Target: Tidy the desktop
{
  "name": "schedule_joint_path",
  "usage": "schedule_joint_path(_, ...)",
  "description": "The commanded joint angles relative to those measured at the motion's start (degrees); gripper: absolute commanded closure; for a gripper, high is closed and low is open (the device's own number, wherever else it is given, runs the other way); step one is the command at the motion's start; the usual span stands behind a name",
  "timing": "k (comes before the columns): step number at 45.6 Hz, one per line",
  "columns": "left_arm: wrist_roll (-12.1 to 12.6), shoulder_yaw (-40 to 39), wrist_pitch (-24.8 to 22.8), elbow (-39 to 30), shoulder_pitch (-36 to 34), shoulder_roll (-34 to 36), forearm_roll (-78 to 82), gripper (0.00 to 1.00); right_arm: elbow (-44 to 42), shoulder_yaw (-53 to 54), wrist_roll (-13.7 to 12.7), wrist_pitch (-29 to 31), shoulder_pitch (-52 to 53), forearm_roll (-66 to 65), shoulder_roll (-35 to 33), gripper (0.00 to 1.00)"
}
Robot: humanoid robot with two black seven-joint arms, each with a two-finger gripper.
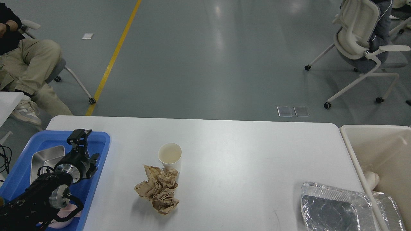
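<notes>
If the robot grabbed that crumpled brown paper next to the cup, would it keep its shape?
Probably not. The crumpled brown paper is loosely wadded with open folds, so it would likely squash in a grip. It looks light and should slide easily on the smooth desktop. It rests against the paper cup, so pushing it might tip that.

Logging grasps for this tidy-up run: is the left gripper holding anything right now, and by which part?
Nothing visibly held. The left gripper hovers over the blue tray; its fingers are open. The right gripper is out of view.
</notes>
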Motion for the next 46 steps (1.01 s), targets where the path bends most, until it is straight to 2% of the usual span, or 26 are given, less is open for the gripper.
schedule_joint_path(1, 0.0, 0.0, 0.0, 0.0, -0.1, -0.1, 0.0, 0.03, -1.0, 0.0, -0.2, -1.0, 0.8, 0.1, -1.5, 0.0)
schedule_joint_path(5, 0.0, 0.0, 0.0, 0.0, -0.4, -0.2, 0.0, 0.03, -0.4, -0.6, -0.1, 0.9, 0.7, -0.3, -3.8, 0.0)
schedule_joint_path(12, 0.0, 0.0, 0.1, 0.0, -0.4, -0.1, 0.0, 0.03, -0.3, -0.9, 0.5, 9.3, 0.7, -5.3, -4.6, 0.0)
schedule_joint_path(17, -0.1, 0.0, 0.0, 0.0, -0.1, -0.1, 0.0, 0.03, 0.3, -0.7, 1.2, 12.7, 0.8, -15.6, -4.6, 0.0)
schedule_joint_path(22, -0.1, -0.1, 0.0, 0.0, 0.1, -0.1, 0.0, 0.03, 1.3, -1.0, 3.3, 15.4, 0.8, -29.9, -4.3, 0.0)
schedule_joint_path(30, -0.9, -0.1, 0.0, 0.7, 0.4, -0.1, 0.0, 0.03, 5.9, -2.7, 3.9, 15.4, 0.5, -50.8, -3.2, 0.0)
schedule_joint_path(35, -1.0, -0.2, -0.3, 0.8, 0.8, -0.1, 0.0, 0.03, 8.0, -6.5, 3.8, 15.0, 0.6, -63.2, 0.5, 0.0)
schedule_joint_path(39, -1.0, -0.2, -0.4, 0.7, 0.8, 0.0, 0.0, 0.03, 8.1, -10.5, 3.8, 14.6, 0.6, -68.7, 1.9, 0.0)
schedule_joint_path(46, -1.0, -0.3, -0.5, 0.8, 0.8, 0.2, -0.1, 0.03, 7.6, -17.1, 3.8, 13.3, 0.5, -70.9, 5.1, 0.0)
